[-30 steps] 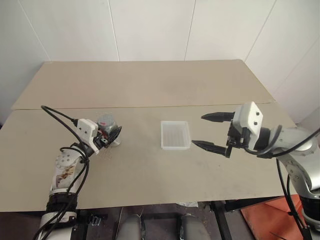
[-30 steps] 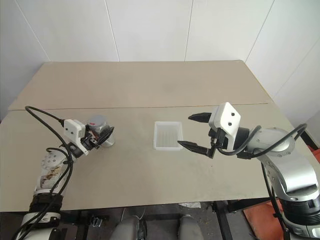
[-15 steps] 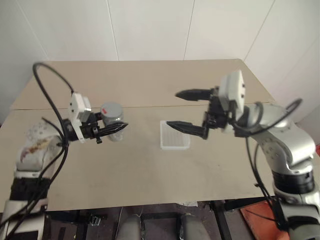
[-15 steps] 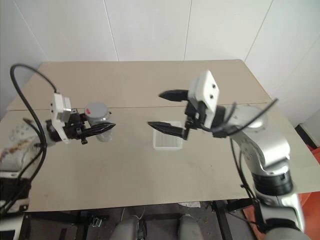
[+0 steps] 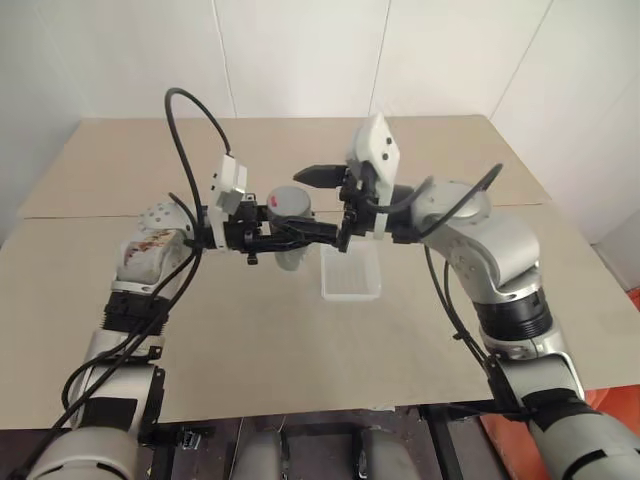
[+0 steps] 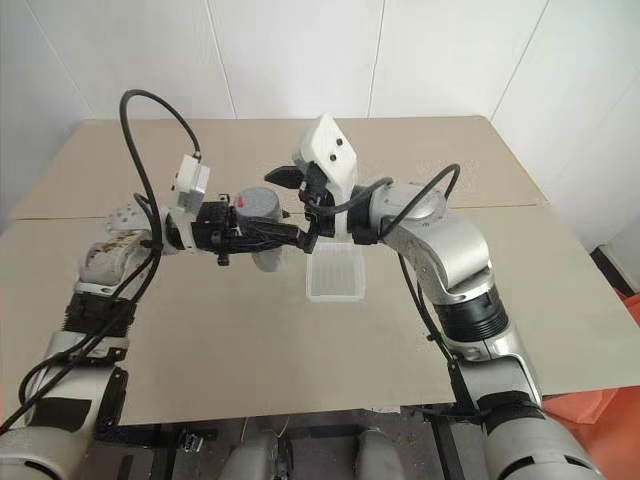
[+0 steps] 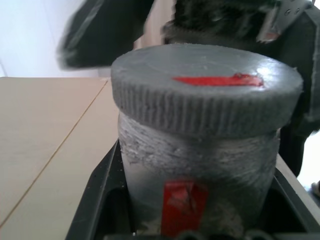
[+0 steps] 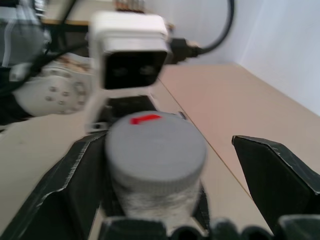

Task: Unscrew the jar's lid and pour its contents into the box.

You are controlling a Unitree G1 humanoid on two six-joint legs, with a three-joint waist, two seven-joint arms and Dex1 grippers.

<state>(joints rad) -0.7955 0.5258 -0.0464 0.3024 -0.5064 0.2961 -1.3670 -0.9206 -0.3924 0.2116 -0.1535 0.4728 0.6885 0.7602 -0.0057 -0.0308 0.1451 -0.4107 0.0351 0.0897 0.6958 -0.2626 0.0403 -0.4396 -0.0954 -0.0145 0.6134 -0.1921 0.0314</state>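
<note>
Nearest on the table (image 5: pixel 200 330) sits the box (image 5: pixel 351 273), awaiting the pour. Above its left edge, the left gripper (image 5: pixel 300 236) clamps the jar (image 5: pixel 287 222) upright, steadying it so the right gripper's (image 5: pixel 325 207) spread fingers can straddle the lid (image 8: pixel 155 146).

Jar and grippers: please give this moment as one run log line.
left gripper: shut on jar, held above table | lid: on | right gripper: open around lid | box: on table

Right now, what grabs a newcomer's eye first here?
The two arms meeting in mid-air above the table: the left gripper holds the jar upright, lid on. The right gripper spreads wide open around the lid. Just below sits the clear box, empty.
</note>
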